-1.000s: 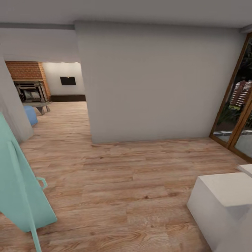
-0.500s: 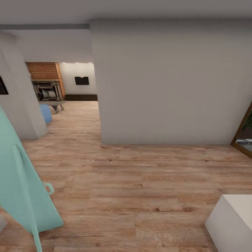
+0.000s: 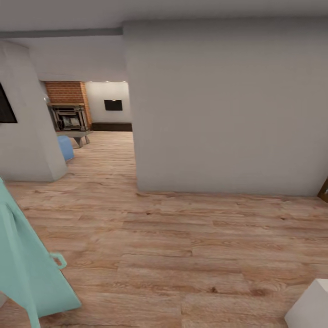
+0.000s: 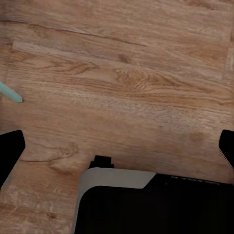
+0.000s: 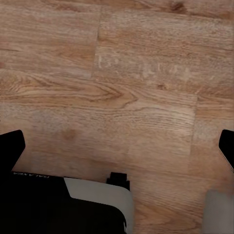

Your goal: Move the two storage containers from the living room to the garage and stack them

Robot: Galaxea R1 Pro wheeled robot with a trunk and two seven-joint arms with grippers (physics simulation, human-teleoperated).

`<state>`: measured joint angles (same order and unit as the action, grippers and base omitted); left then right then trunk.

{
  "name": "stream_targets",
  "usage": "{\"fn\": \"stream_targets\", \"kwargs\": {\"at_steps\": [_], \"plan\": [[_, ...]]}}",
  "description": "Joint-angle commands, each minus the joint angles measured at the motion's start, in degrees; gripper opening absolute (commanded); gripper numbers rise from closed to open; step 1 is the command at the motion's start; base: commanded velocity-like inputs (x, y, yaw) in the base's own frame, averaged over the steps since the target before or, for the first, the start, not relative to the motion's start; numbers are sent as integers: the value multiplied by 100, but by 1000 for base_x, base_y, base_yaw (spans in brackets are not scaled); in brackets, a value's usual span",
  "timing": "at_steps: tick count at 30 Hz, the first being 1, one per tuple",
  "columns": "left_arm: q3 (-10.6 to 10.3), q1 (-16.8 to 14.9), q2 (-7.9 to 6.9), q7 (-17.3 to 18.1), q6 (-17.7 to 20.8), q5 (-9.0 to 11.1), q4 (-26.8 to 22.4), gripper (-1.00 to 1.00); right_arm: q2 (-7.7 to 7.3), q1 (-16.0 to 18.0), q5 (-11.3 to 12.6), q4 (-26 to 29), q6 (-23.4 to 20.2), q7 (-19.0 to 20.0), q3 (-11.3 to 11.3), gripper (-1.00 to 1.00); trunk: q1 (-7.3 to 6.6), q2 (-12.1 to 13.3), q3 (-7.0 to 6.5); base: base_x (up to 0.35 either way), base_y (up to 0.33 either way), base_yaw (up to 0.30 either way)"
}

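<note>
The living room [image 3: 98,114] lies far off through the opening at the left of the head view, beyond a plain pale wall [image 3: 228,109] that takes up most of the middle: there a brick fireplace [image 3: 67,104] with a dark firebox stands against the back, a small dark wall TV [image 3: 113,105] hangs on the pale wall beside it, a long dark cabinet [image 3: 111,127] runs low beneath the TV, and a blue seat [image 3: 65,147] pokes out from behind a grey pillar [image 3: 27,132] at the left. Light wood-plank flooring [image 3: 182,246] runs from that room out across the near ground. A mint-green slanted panel with a small loop handle [image 3: 27,273] leans in at the lower left, and the corner of a white block [image 3: 312,310] sits at the lower right. In the left wrist view the left gripper [image 4: 117,146] hangs over bare planks with its dark fingertips [image 4: 9,146] far apart at the two edges of the picture, nothing between them; a thin mint-green tip [image 4: 10,93] crosses the wood near one fingertip. In the right wrist view the right gripper [image 5: 117,146] is likewise spread wide over the planks, empty, with a pale grey patch [image 5: 218,212] at one corner
</note>
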<state>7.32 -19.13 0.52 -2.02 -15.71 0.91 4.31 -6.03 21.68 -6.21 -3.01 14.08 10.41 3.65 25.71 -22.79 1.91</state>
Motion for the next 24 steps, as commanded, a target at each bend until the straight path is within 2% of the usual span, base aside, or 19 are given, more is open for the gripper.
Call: {"fn": "stream_targets", "kwargs": {"at_steps": [1, 9, 16, 24], "plan": [[23, -12, 0, -9, -42, 7, 26, 100, -3, 11, -59, -25, 42, 5, 41, 100, 7, -13, 13, 326, 0, 60], [23, -12, 0, -9, -38, 7, 26, 100, -3, 11, -58, -25, 42, 5, 39, 100, 7, -13, 13, 326, 0, 26], [23, -12, 0, -9, -37, 7, 26, 100, -3, 11, -60, -26, 42, 5, 39, 100, 7, -13, 13, 326, 0, 202], [23, -12, 0, -9, -38, 8, 26, 100, -3, 11, -57, -25, 42, 5, 39, 100, 7, -13, 13, 326, 0, 40]]}}
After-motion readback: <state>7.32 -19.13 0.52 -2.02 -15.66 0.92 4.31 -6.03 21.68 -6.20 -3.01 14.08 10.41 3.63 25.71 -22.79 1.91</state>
